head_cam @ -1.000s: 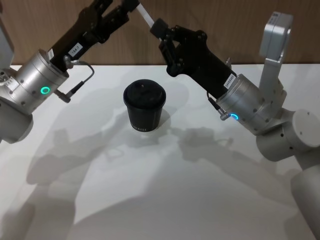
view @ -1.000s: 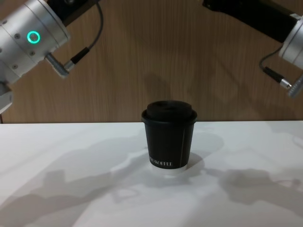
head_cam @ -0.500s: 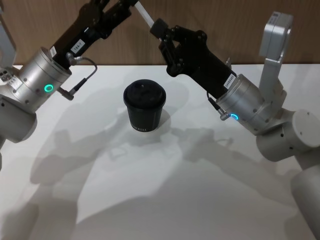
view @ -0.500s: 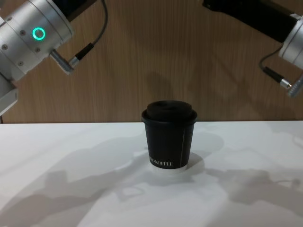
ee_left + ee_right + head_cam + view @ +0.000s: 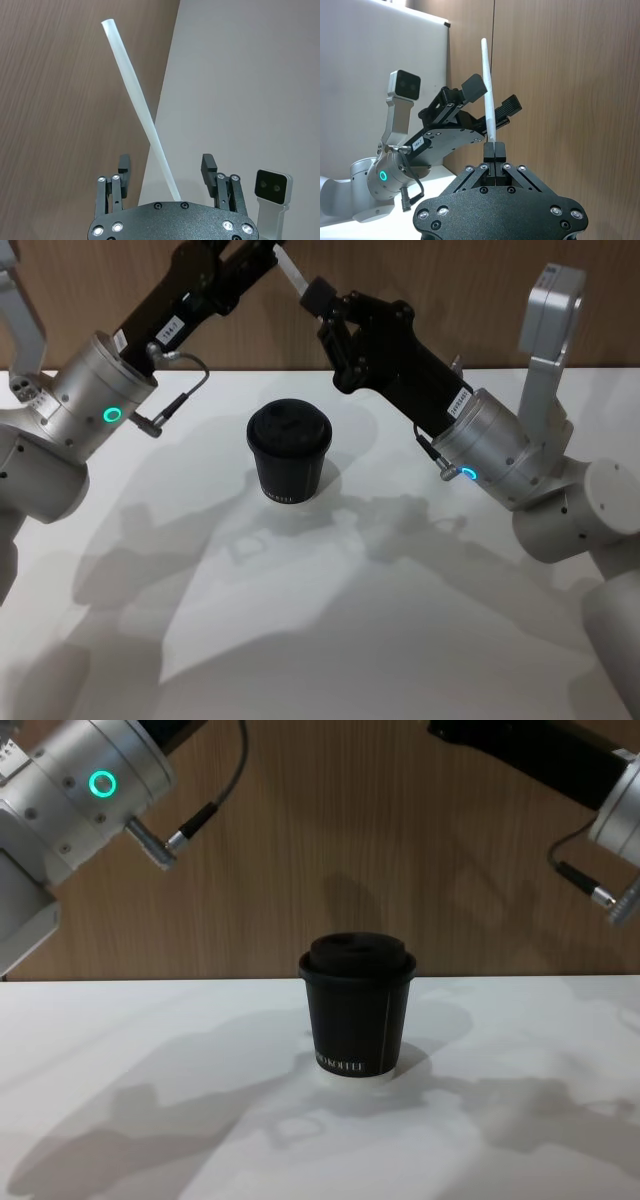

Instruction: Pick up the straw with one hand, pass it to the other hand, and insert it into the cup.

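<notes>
Starting big: the white table (image 5: 350, 640) has the black lidded cup (image 5: 289, 452) standing upright in the middle, with nothing poked into it yet. Both arms are raised over the far side of the table, higher than the cup. The right gripper (image 5: 490, 149) is pinched tight on one end of the straw (image 5: 487, 90), which sticks out from its fingertips toward the left gripper (image 5: 166, 164). That one has its fingers spread wide with the straw running between them, and it doesn't look like either pad is touching. So the straw is up in the air, above and behind the cup, held by the right side alone.

Handling-wise, my guess is that it weighs basically nothing. It's thin and smooth, so it'll pivot or slip in a loose pinch and kink if crushed. I'd grab it around mid-length with a firm but gentle squeeze, leaving plenty of free end to aim at the lid. I can't really make out the lid's opening.
</notes>
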Robot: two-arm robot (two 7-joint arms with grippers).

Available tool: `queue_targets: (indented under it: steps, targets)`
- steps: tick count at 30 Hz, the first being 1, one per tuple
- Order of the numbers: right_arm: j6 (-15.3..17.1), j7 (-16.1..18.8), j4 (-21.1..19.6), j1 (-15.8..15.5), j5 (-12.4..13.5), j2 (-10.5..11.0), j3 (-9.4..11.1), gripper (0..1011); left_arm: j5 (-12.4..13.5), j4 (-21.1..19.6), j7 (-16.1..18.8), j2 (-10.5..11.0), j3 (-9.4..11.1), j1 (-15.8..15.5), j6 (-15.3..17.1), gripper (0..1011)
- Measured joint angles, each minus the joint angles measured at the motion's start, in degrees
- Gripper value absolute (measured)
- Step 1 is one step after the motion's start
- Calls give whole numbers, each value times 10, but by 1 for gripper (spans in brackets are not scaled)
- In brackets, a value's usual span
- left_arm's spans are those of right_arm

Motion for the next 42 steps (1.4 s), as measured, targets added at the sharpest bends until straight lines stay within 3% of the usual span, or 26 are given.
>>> queue_targets:
  steps: [13,16,18,21,25,31,42]
  targets:
    - [0,0,0,0,0,0,0,8,1,-2,3,-4,6,-1,-15,501]
    - [0,0,0,0,0,0,0,8,2,-2,4,-4,6,-1,-16,441]
    - [0,0,0,0,0,0,0,8,2,-2,4,-4,7,-2,-17,328]
    - [0,0,0,0,0,0,0,8,2,-2,5,-4,7,-2,-18,268]
    - [0,0,0,0,0,0,0,8,2,-3,5,-5,7,-2,-19,114]
    - [0,0,0,0,0,0,0,42,2,-3,5,-5,8,-2,-20,38]
    - [0,0,0,0,0,0,0,342,2,-3,6,-6,8,-2,-21,13]
